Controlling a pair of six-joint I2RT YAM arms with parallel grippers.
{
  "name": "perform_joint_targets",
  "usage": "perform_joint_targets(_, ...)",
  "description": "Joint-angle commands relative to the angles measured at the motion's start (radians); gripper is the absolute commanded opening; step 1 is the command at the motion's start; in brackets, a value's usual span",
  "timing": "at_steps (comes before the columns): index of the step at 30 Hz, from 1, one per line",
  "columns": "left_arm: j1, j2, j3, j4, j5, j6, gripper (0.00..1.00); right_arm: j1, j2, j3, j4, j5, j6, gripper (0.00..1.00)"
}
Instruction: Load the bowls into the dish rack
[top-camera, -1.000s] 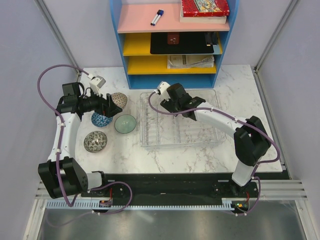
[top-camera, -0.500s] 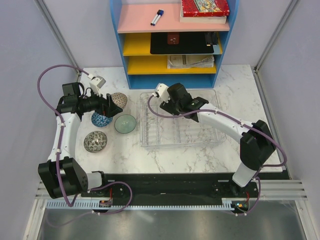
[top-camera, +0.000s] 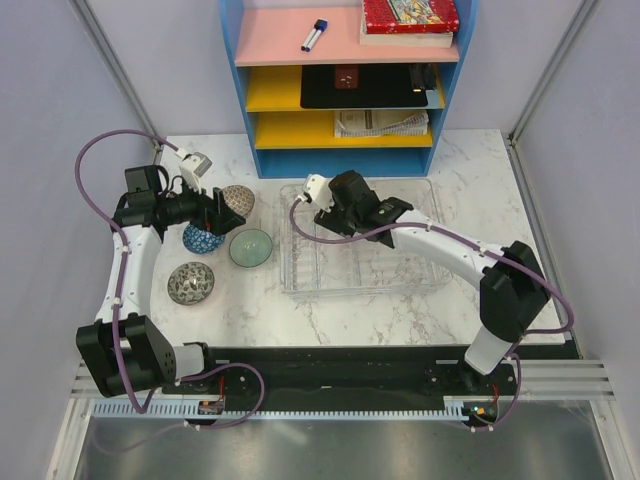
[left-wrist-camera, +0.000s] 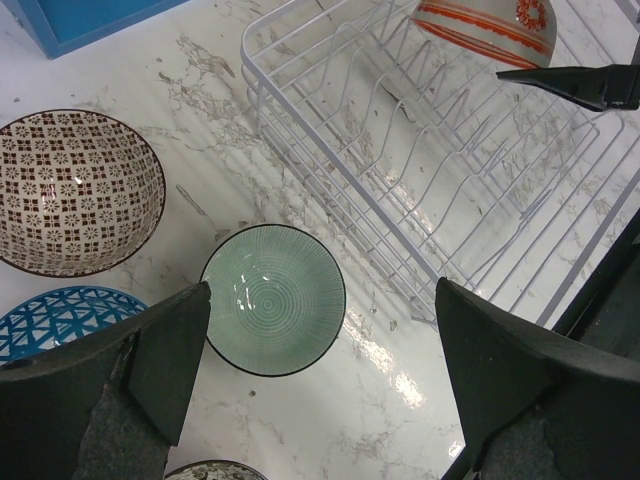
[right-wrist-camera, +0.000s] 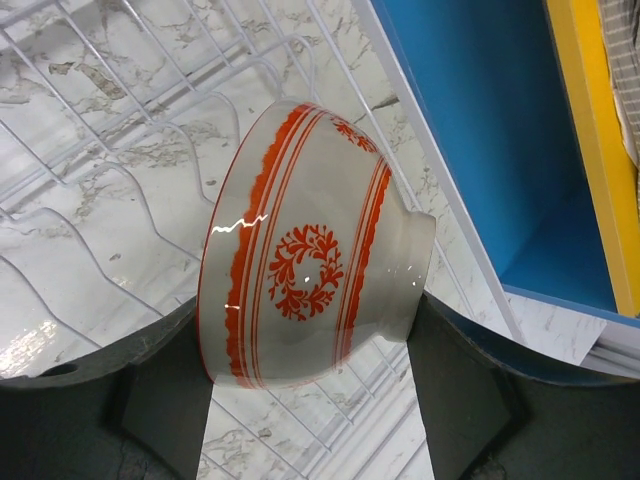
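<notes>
Bowl (right-wrist-camera: 310, 250), orange-red patterned, in right gripper (right-wrist-camera: 308, 305), over dish rack (top-camera: 360, 264)

Bright, even overhead light with faint, soft shadows. Glare patches shine on the white marble tabletop (left-wrist-camera: 400, 385) and the orange-and-white ceramic bowl (right-wrist-camera: 310, 270). Focus is sharp.

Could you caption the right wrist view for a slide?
Right gripper holds an orange-and-white bowl on edge over the dish rack.
</notes>
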Motion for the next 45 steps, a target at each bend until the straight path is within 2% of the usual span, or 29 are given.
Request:
perform_joint_targets(1,0.007,-0.008,-0.005,0.02,0.031,0.031,1.0,0.024,0.018,0.025,0.036,0.011,-0.024,0.0)
perform_joint_targets(11,0.007,-0.005,-0.011,0.02,0.042,0.034,1.0,0.051,0.074,0.033,0.043,0.034,-0.052,0.0)
perform_joint_targets(33,0.005,0.006,-0.017,0.021,0.045,0.045,1.0,0.133,0.221,0.097,-0.025,0.166,-0.3,0.01)
perform_joint_targets(36,0.007,0.008,-0.017,0.02,0.048,0.043,1.0,0.14,0.234,0.108,-0.036,0.168,-0.323,0.18)
perform_joint_targets(37,0.007,0.006,-0.018,0.02,0.047,0.043,1.0,0.141,0.237,0.111,-0.036,0.168,-0.325,0.32)
perform_joint_targets(38,0.005,0.006,-0.018,0.02,0.047,0.045,1.0,0.141,0.243,0.119,-0.039,0.168,-0.325,0.42)
perform_joint_targets(39,0.007,0.008,-0.017,0.02,0.047,0.045,1.0,0.143,0.245,0.124,-0.043,0.169,-0.325,0.59)
perform_joint_targets(41,0.007,0.005,-0.02,0.02,0.047,0.045,1.0,0.144,0.246,0.128,-0.045,0.177,-0.32,0.73)
perform_joint_targets(43,0.007,0.006,-0.02,0.021,0.047,0.046,1.0,0.146,0.238,0.13,-0.045,0.175,-0.312,0.92)
perform_joint_targets(44,0.007,0.008,-0.02,0.021,0.048,0.046,1.0,0.147,0.226,0.131,-0.045,0.174,-0.309,0.97)
perform_joint_targets(45,0.009,0.008,-0.02,0.021,0.05,0.048,1.0,0.149,0.22,0.131,-0.045,0.168,-0.306,0.98)
